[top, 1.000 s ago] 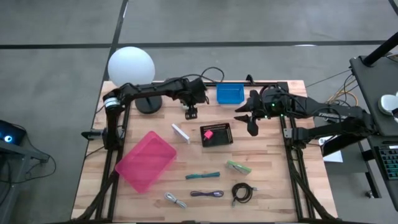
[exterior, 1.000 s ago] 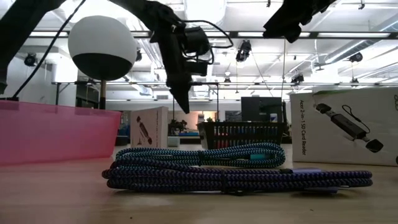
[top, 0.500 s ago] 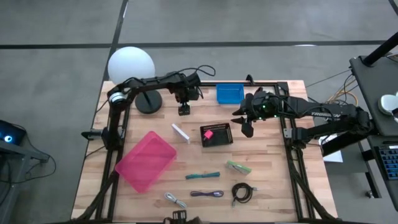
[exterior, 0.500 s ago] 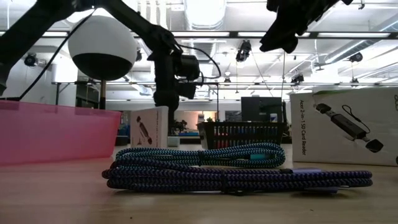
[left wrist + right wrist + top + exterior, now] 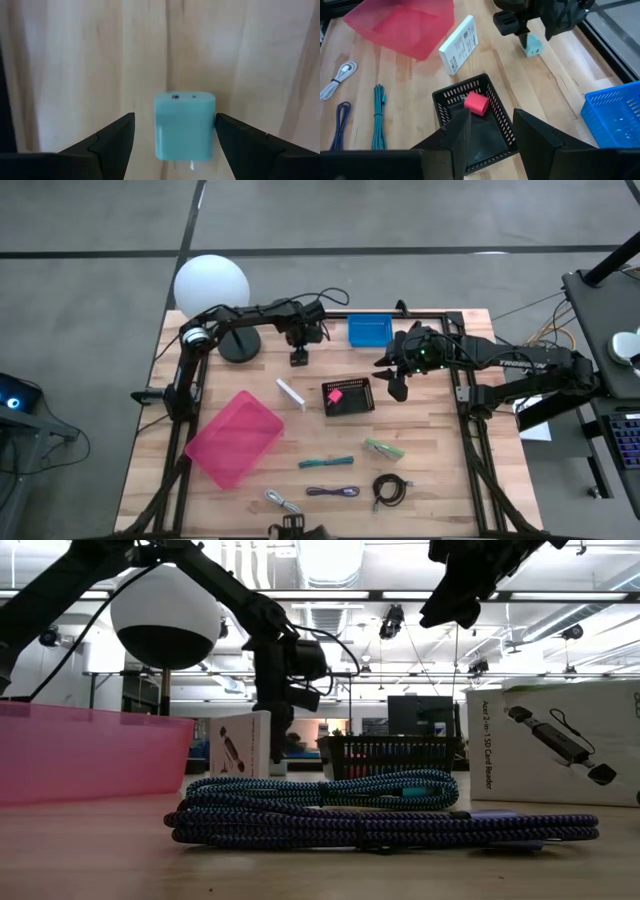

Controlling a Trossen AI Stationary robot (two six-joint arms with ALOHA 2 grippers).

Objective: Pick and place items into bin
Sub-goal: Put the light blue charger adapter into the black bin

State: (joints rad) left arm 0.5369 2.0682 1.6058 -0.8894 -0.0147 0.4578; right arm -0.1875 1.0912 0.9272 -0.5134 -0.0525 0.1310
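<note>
The left wrist view shows the small mint-green cube [image 5: 184, 126] resting on the pale wood-plank table [image 5: 75, 60] between the spread fingers of the left gripper [image 5: 174, 131]; neither finger touches it, a detail the overhead view hides under the arm. The right wrist view shows the same cube beside the white flat box [image 5: 457, 44], and a pink cube [image 5: 476, 103] lying inside the black slatted basket [image 5: 492, 131], with the right gripper [image 5: 491, 134] held apart above that basket. From above, the pink translucent bin [image 5: 234, 437] lies toward the table's left, the blue basket [image 5: 369, 331] at the far edge, and the white globe lamp [image 5: 211, 284] at the far left corner. At table height, a blue-black braided cable [image 5: 380, 820] fills the foreground, with ceiling lights and shelving beyond.
</note>
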